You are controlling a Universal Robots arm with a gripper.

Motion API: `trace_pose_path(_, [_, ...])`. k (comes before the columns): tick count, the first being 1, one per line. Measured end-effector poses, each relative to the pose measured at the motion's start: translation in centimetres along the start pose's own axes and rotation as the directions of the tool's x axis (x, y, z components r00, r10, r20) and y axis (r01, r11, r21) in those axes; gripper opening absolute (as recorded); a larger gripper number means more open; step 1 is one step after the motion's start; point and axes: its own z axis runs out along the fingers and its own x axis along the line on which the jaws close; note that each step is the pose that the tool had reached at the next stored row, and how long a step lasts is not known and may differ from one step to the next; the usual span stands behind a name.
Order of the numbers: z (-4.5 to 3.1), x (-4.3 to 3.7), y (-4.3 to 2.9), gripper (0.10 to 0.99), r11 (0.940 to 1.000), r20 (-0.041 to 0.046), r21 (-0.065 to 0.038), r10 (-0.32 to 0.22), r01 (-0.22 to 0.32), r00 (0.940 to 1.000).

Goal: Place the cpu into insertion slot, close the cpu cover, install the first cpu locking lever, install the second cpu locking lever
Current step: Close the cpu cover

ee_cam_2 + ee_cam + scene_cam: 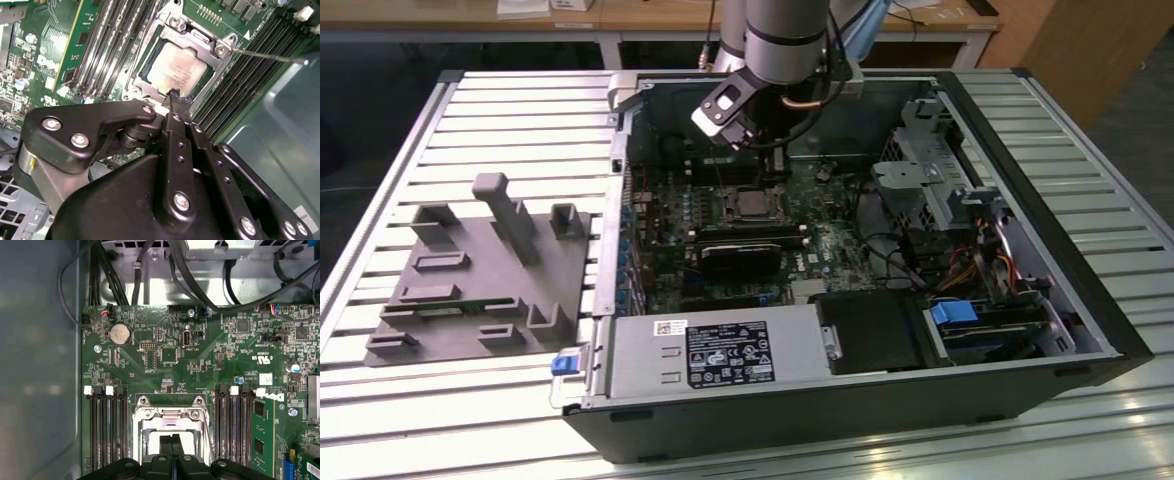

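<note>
Closest to the lens in the second wrist view, the claw (175, 96) has its two slim black fingers pressed together with nothing between them, and its tip hangs just over one edge of the insertion slot (134, 86). The cpu (176, 70) sits inside that slot, its dull silver top showing through the square window of the cpu cover (197, 37), which lies flat over it. From one corner of the slot a thin metal locking lever (270, 56) runs out across the neighbouring memory slots (115, 45); whether it is latched cannot be told. In the first wrist view the same closed fingertips (165, 446) reach over the silver frame, with the green motherboard (165, 360) and its round coin cell (119, 333) beyond. In the exterior view the arm stands over the open computer case (1067, 290), with a memory module standing on the near side of the slot and a power supply (707, 350) at the near edge. A grey fixture (480, 270) rests on the slatted counter (520, 120) toward the exterior view's left.
</note>
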Motion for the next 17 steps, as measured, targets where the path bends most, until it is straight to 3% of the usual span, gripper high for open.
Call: trace_pose_path(17, [0.93, -0.19, -1.43, 0.106, 1.0000, 0.0001, -0.001, 0.000, 0.000, 1.0000])
